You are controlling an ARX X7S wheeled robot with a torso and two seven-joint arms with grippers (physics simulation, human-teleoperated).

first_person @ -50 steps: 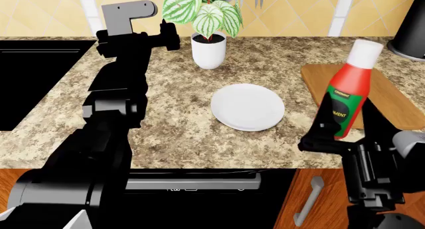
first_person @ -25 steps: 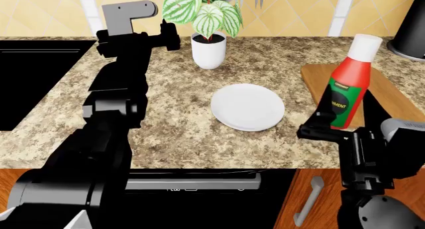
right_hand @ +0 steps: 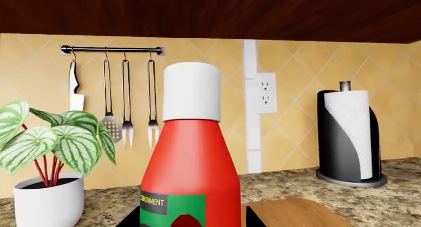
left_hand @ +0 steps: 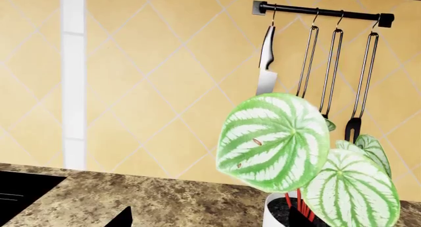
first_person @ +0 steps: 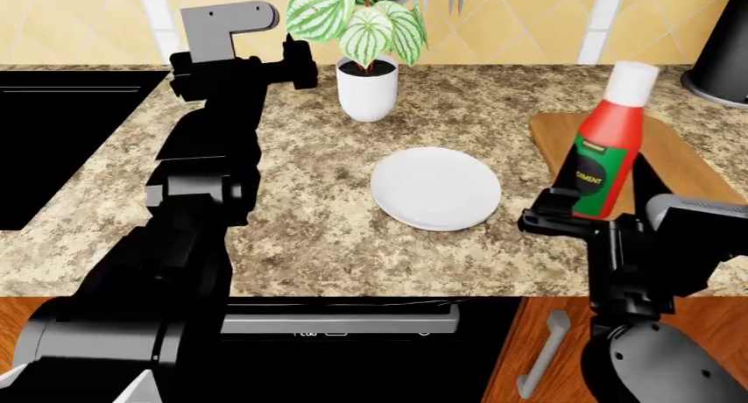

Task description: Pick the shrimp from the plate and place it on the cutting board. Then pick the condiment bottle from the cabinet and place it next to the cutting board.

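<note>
- While the right claw (first_person: 581, 217) carries the condiment bottle (first_person: 604, 149), the bottle shifts over the last second: its white cap moves to the left and its base moves toward the plate (first_person: 435, 189), so it now leans less.
- The right claw is clamped on the lower body of the bottle; the bottle rises above the claw, cap uppermost, tilted slightly to the claw's right.
- In the right wrist view the condiment bottle (right_hand: 191, 172) fills the centre, directly ahead of the claw; the fingers themselves are barely visible at the picture's edge.
- The cutting board (first_person: 684, 168) lies behind the claw and to its right, partly hidden by the bottle. The plate lies to the claw's left, near but apart.
- The plate shows bare white; no shrimp is discernible on it or on the visible part of the board.
- Judgement: the bottle is in the final placement step. A bare strip of surface (first_person: 328, 228) remains between plate and board; lowering there calls for an upright bottle and clearance from the board's edge.
- The left claw (first_person: 298, 70) hangs high beside the plant pot (first_person: 366, 92), holding nothing; whether it stands wide or narrow cannot be told.
- The left arm has not moved.
</note>
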